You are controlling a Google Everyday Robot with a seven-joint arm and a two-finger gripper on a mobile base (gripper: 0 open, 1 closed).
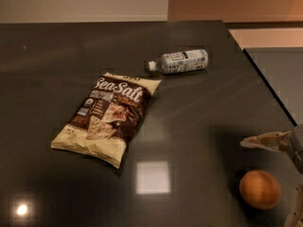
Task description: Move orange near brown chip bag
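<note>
In the camera view, a dark, glossy tabletop (57,56) fills most of the frame. Its far edge runs along a pale wall at the top, and its right edge slants down from the upper right.

The brown chip bag (110,119) lies flat a little left of the centre. It has a dark brown middle and cream edges, with white "Sea Salt" script near its upper end and pictured chips below. It is turned so that its top points to the upper right and its bottom corner to the lower left.

A small clear plastic bottle (180,61) lies on its side above and to the right of the bag. Its white cap points left toward the bag's top corner, close to it but apart.

The orange (259,189) sits on the table in the lower right of the frame. It is well apart from the chip bag, with bare tabletop between them.

The gripper (280,173) comes in at the right edge, right by the orange. Its fingers (265,141) are spread wide. One pale finger reaches leftward just above the orange, and the other shows only as a sliver at the lower right corner. The orange lies between them in the picture and neither visibly touches it.

Two bright light reflections show on the table, a square one (153,177) at lower centre and a round one (21,209) at lower left.
</note>
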